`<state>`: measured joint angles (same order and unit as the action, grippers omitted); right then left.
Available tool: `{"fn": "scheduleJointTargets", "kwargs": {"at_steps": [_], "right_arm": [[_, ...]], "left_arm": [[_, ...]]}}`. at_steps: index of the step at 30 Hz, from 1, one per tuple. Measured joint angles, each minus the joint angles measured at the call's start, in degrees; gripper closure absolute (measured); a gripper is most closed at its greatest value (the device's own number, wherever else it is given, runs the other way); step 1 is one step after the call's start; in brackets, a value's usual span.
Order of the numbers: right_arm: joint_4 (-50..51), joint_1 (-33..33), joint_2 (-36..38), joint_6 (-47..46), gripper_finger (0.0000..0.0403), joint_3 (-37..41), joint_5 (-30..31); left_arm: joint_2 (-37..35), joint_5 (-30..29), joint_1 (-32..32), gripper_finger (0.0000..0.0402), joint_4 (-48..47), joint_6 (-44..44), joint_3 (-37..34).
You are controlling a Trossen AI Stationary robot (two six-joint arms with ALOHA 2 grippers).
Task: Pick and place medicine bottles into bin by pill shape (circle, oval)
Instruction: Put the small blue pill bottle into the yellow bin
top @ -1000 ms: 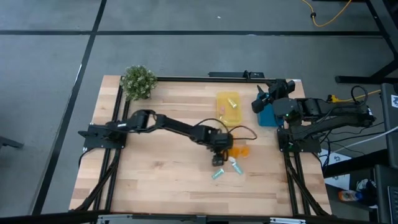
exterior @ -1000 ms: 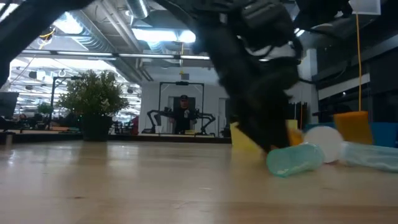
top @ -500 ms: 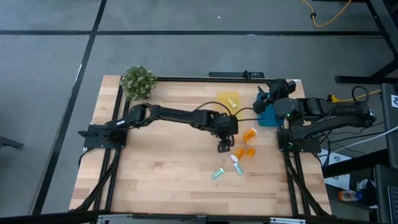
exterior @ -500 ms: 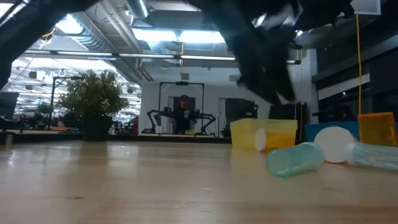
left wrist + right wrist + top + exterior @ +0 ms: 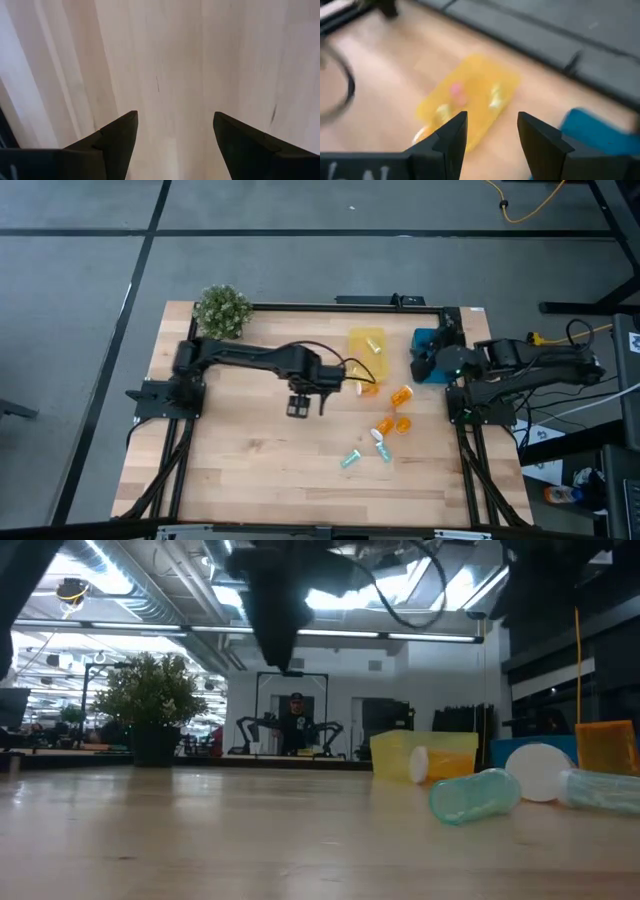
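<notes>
We see the left gripper (image 5: 298,409) hovering over bare wood near the middle of the desk (image 5: 250,470), its fingers (image 5: 117,140) spread apart with nothing between them. The right gripper (image 5: 420,365) sits at the far right of the desk beside the blue bin (image 5: 428,342), and its fingers (image 5: 451,134) are also spread and empty; its wrist view looks out at the yellow bin (image 5: 470,97), which holds a few pale bottles.

From above, the yellow bin (image 5: 367,350) lies at the far centre of the desk, just left of the blue one. Loose medicine bottles lie to the right of the left gripper: 1 orange bottle (image 5: 364,388) touching the near edge of the yellow bin, 3 more orange bottles (image 5: 400,395) a little nearer and further right, and 2 pale teal bottles (image 5: 350,459) nearest of all. In the low view, a teal bottle (image 5: 474,797) lies on its side on the right.

A small potted plant (image 5: 222,311) stands at the far left corner.
</notes>
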<state>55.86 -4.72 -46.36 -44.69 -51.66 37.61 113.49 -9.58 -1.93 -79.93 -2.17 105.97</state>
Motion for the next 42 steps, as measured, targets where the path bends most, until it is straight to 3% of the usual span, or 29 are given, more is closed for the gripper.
{"fn": "scheduleJointTargets", "kwargs": {"at_steps": [6,14,21,31,36,42], "right_arm": [[-9.36,-3.67,-3.65,1.00,0.0226,4.80,-11.02],[-27.32,-9.06,-13.62,13.53,0.0226,8.94,-26.29],[-39.86,-12.33,-26.88,27.77,0.0226,8.99,-31.65],[-56.17,-12.47,-40.22,39.66,0.0226,8.98,-44.67],[-61.98,-12.48,-46.13,40.75,0.0226,8.97,-51.78],[-65.29,-13.97,-52.46,42.31,0.0226,8.94,-52.57]], "left_arm": [[-11.95,0.04,0.05,0.0147,9.51,3.51,-19.62],[-26.87,0.25,0.04,0.0147,32.14,11.18,-44.75],[-35.61,0.25,0.04,0.0147,49.61,12.60,-60.44],[-43.03,0.08,0.13,0.0147,70.65,12.72,-72.75],[-43.18,0.01,0.56,0.0147,73.48,12.54,-74.70],[-43.16,-0.02,0.85,0.0147,73.95,12.64,-74.87]]}}
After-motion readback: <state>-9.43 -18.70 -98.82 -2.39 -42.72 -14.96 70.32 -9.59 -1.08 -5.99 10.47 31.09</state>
